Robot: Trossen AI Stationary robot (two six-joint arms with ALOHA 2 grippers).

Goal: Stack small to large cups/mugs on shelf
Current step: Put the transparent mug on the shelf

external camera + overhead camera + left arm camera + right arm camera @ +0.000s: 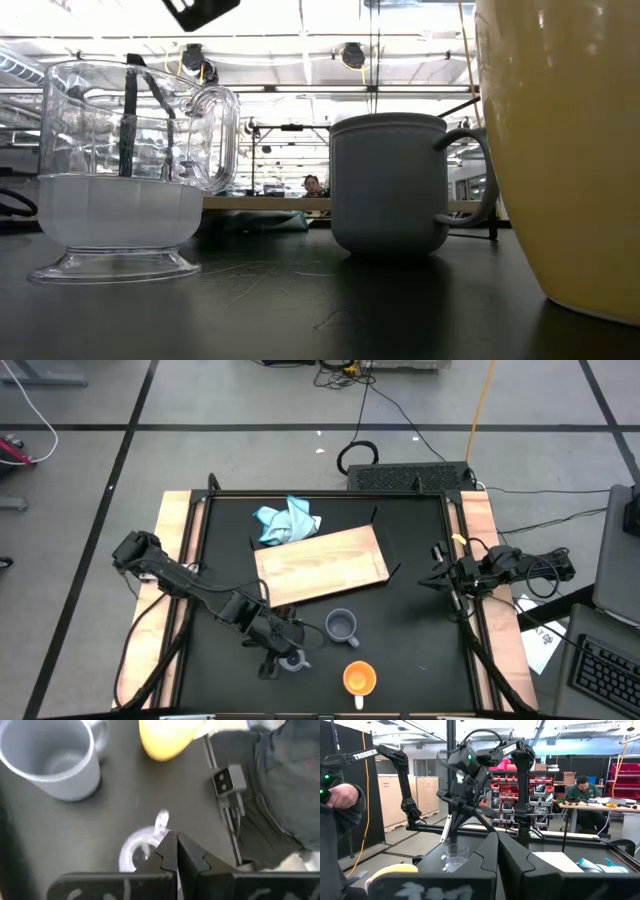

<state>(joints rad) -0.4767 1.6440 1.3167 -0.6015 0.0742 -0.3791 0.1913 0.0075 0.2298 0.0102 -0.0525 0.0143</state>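
The small clear glass cup [291,659] stands on its foot on the black table near the front; it also shows in the low view [120,215]. My left gripper [176,845] is over it, shut. The grey-blue mug [341,625] stands upright just beyond it. The orange mug [360,679] stands nearer the front edge, to the right. The wooden shelf board [320,564] lies flat mid-table. My right gripper [437,576] waits at the table's right side, shut and empty. My left gripper holds nothing between its two closed fingers. The fingers come from above, slanting down from the table's left. Dark shapes [130,125] show through the glass wall. The cup stands upright with its foot [112,266] on the table.
A light blue cloth [287,522] lies behind the board's far left corner. Black brackets stick up at the board's edges [375,515]. Wooden side rails [175,560] border the table. A person's hand [340,795] shows beyond the table's near edge.
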